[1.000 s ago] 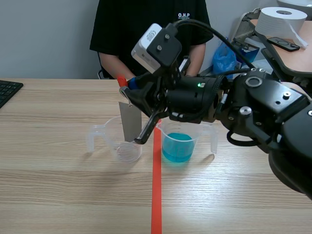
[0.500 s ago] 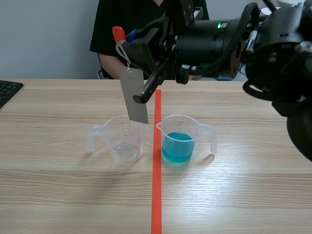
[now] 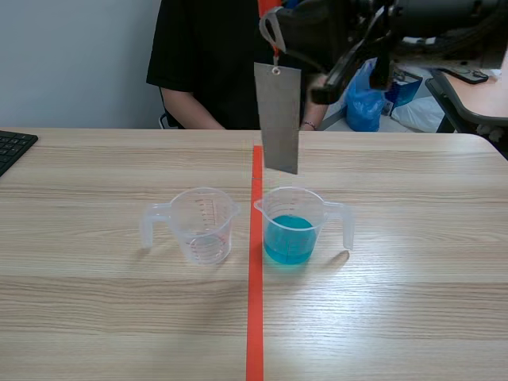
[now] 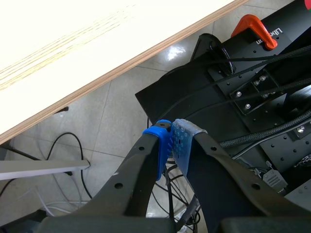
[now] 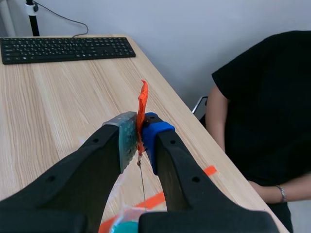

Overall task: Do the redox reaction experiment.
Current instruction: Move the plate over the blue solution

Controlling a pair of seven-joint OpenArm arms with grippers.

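Note:
A grey metal plate (image 3: pixel 278 119) hangs on a string from an orange tag (image 5: pixel 141 109). My right gripper (image 5: pixel 139 130) is shut on that tag, high over the table near the scene view's top (image 3: pixel 274 17). The plate's lower edge hangs just above the clear beaker of blue liquid (image 3: pixel 291 227), apart from it. An empty clear beaker (image 3: pixel 202 225) stands to its left, across the red tape line. My left gripper (image 4: pixel 173 145) is shut on nothing, just past the table's edge (image 4: pixel 97 77) over the floor, out of the scene view.
A person in a black shirt (image 3: pixel 210 55) sits across the table behind the plate. A black keyboard (image 5: pixel 63 48) lies at the table's far left edge (image 3: pixel 12 147). The robot's base and cables (image 4: pixel 252 92) lie under the left gripper.
The right arm has lifted the plate out of the empty beaker and carried it up and to the right, over the blue-liquid beaker. Both beakers stay put.

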